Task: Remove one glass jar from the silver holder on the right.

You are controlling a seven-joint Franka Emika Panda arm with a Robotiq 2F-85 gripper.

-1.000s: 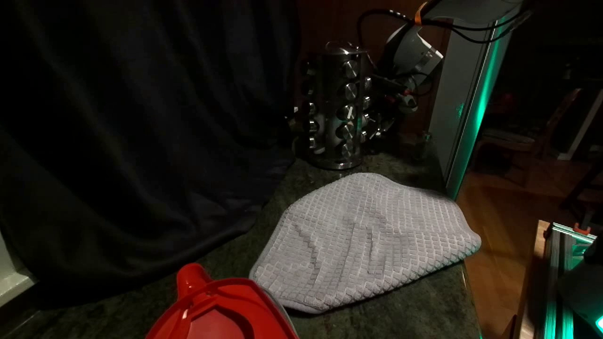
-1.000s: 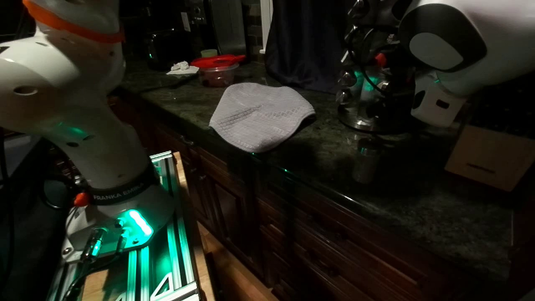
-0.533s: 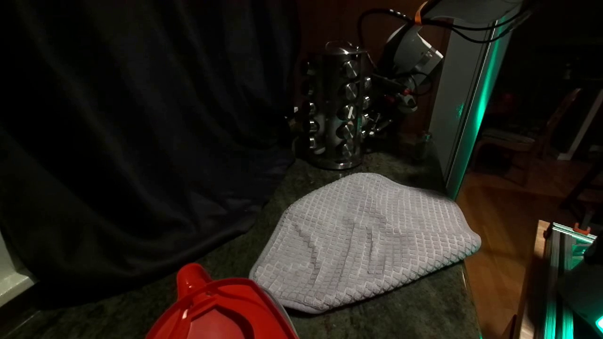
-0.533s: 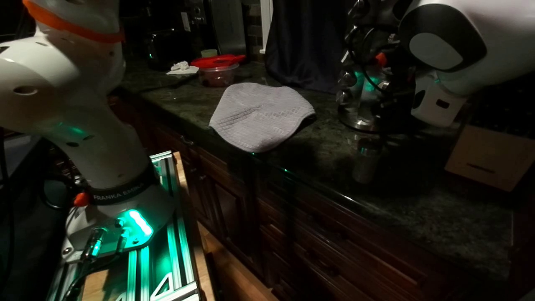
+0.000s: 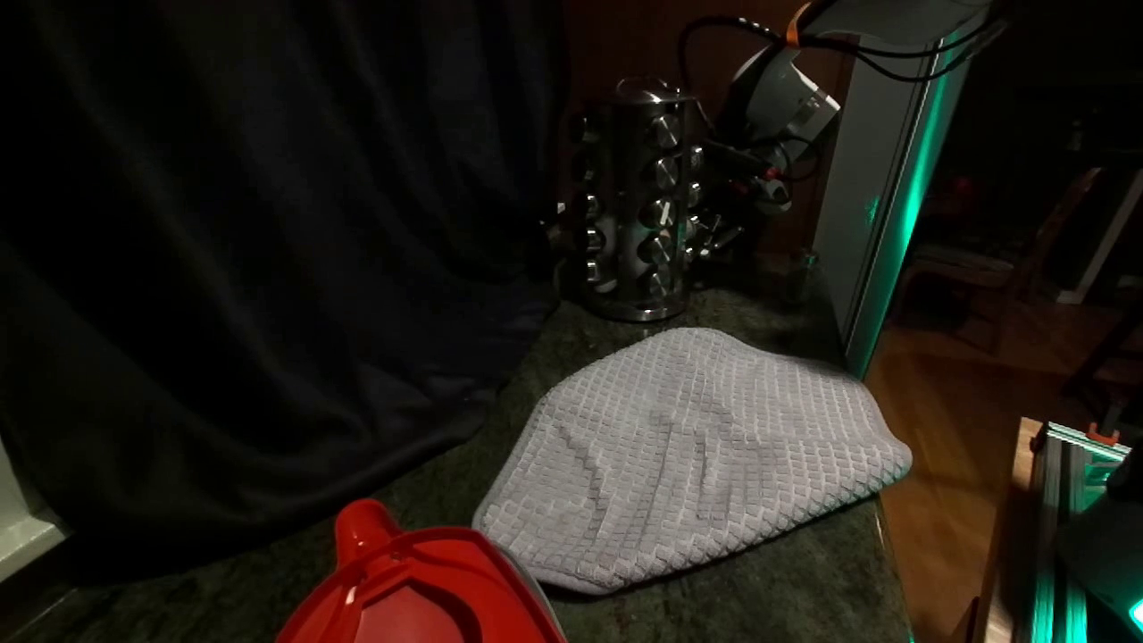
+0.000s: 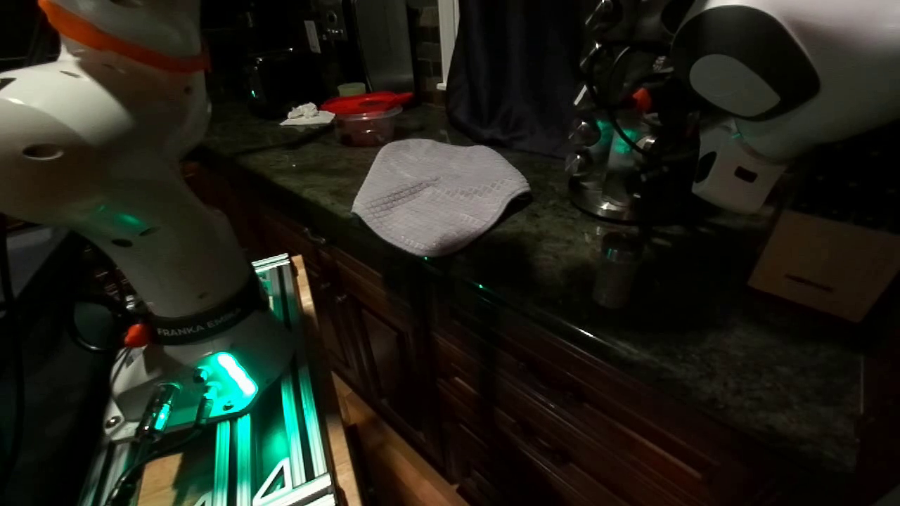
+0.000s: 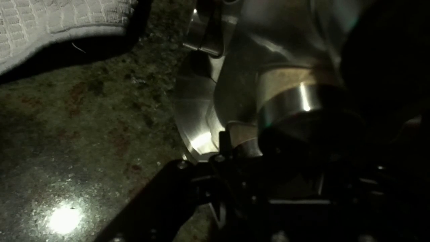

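Metal holder (image 5: 629, 189), cylindrical: one. Waffle-textured cloth (image 5: 688, 446): one. Round-capped jars (image 5: 663, 172), front column: five. Gripper (image 7: 295, 156): one (opening, hold too dark to tell).

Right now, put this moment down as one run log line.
pincer: by lidded jar, grip unclear; lidded jar: in silver holder; capped container: upright on counter; grey cloth: on counter

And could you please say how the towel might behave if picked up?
The towel would probably droop, judging by its creases. Its textured surface probably resists slipping. Its edge, apparently raised in the wrist view, hints at slight stiffness.
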